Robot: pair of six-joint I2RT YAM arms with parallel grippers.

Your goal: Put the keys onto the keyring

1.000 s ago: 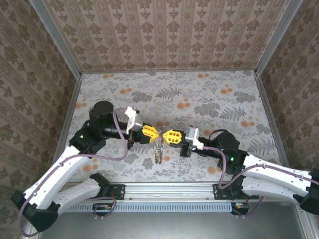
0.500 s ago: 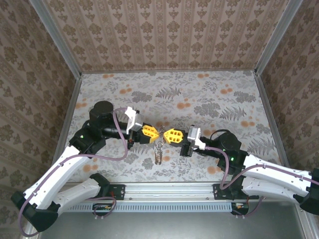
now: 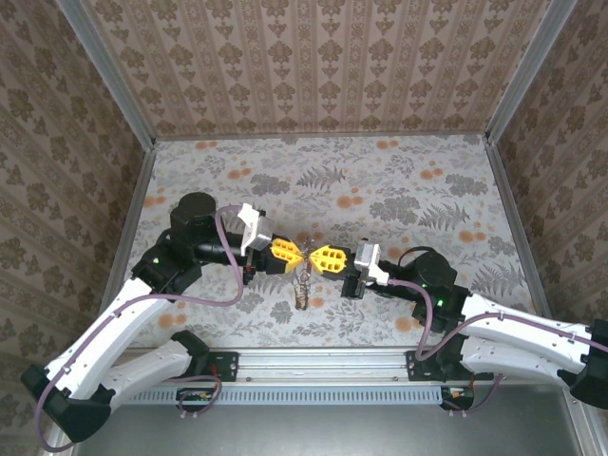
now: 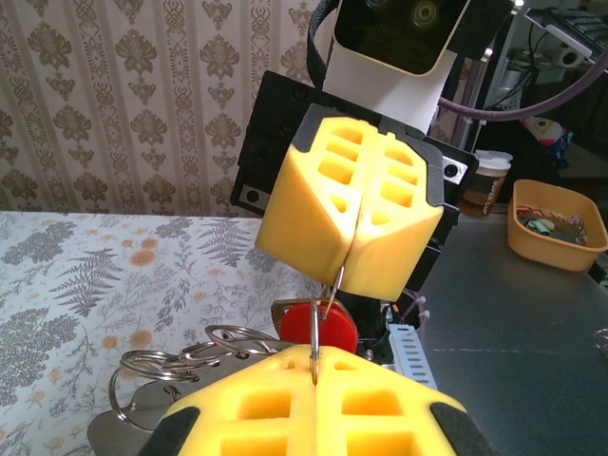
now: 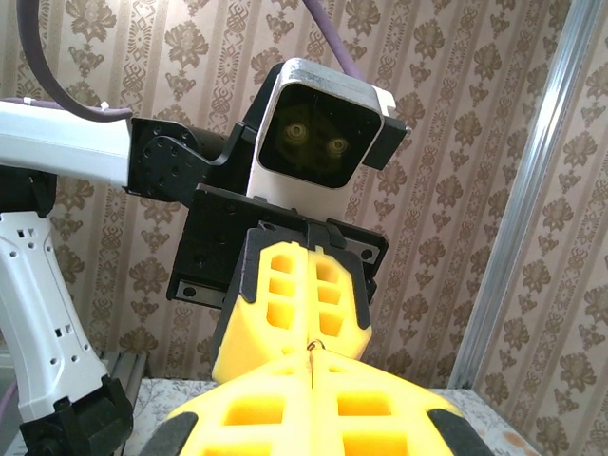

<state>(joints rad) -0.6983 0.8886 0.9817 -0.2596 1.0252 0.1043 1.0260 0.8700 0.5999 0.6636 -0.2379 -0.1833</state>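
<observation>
- Two robot arms: a left arm (image 3: 123, 323) and a right arm (image 3: 513, 332).
- Two grippers, the left gripper (image 3: 293, 252) and the right gripper (image 3: 321, 256). Each has two yellow foam fingers, four fingers in all.
- Two wrist cameras: one camera (image 4: 404, 28) on the right arm and one camera (image 5: 318, 138) on the left.
- One keyring (image 4: 329, 290), a thin wire loop.
- One red-headed key (image 4: 323, 332); any other keys cannot be counted.
- At least two further wire rings (image 4: 152, 370). They overlap, so the exact number is unclear.
- One paper cup (image 4: 484, 180).
- One yellow tray (image 4: 556, 233).
- One flower-patterned table (image 3: 427, 199).
</observation>
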